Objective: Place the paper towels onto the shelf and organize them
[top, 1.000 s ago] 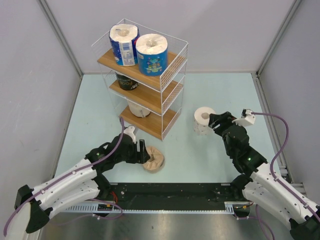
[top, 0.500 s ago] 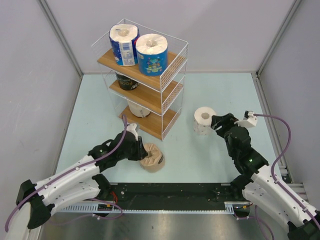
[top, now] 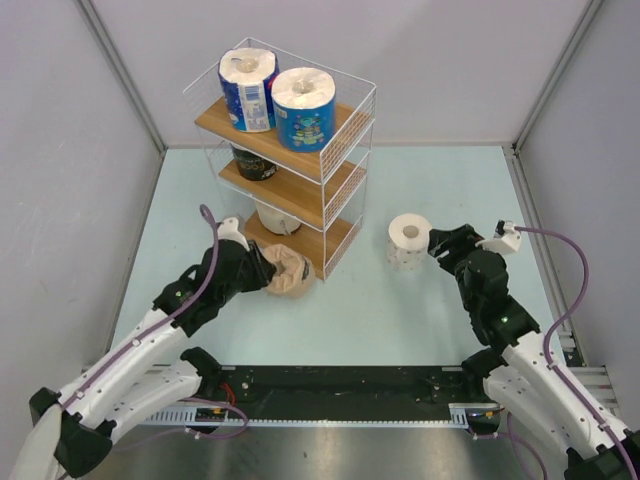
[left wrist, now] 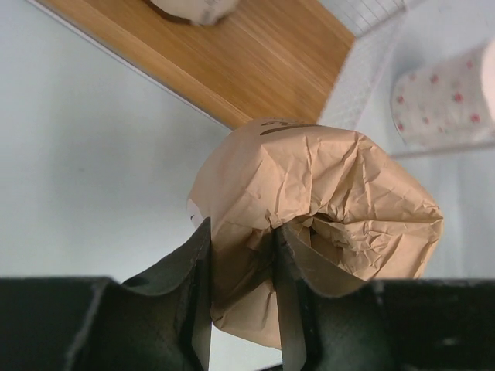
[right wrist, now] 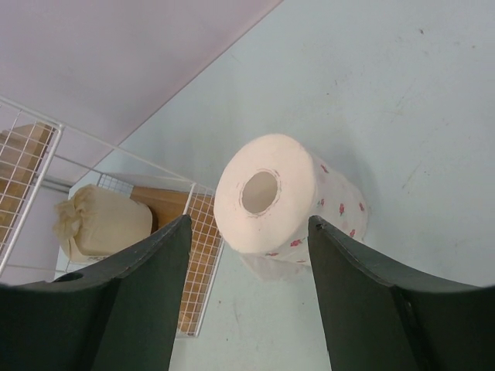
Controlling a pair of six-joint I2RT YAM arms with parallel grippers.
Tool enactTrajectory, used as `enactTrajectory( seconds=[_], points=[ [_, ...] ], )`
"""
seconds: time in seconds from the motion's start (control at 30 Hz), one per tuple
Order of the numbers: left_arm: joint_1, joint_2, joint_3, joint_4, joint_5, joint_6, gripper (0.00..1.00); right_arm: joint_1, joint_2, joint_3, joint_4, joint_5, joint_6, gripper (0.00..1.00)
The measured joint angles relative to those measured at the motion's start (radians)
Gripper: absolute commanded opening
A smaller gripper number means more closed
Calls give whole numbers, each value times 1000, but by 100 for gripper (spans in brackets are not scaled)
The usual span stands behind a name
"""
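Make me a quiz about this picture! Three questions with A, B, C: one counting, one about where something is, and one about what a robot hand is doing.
1. How many blue-wrapped rolls stand on the top board of the shelf?
A) three B) one C) two

2. Where is the dark-wrapped roll?
A) top board B) middle board C) bottom board

3. What is the left gripper doing?
A) shut on the tan-brown roll B) open and empty C) shut on a blue roll

Answers:
1 C, two blue wrappers stand side by side up there.
2 B, it sits one level below the blue ones.
3 A, the left wrist view shows it pinching the crumpled brown wrapper.
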Motion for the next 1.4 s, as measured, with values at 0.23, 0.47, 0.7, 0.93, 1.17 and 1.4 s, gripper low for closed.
enactTrajectory(
  seconds=[0.23,0.47,0.7,0.93,1.17,1.4],
  points=[
    [152,82,0,107,-15,10,22,-51,-24,0,-11,-44,-1,67],
    [156,257,19,266,26,9,22,-119,-72,-1,-58,-79,-11,68],
    [156,360,27,399,46,8,20,-171,-104,-2,-100,-115,-14,68],
    [156,410,27,550,39,-5,18,-191,-123,-2,-122,-133,-15,68],
    [156,476,27,629,32,-17,19,-207,-144,-2,-134,-134,-13,69],
    [157,519,27,650,9,-19,29,-217,-146,-2,-154,-137,-12,69]
  ],
)
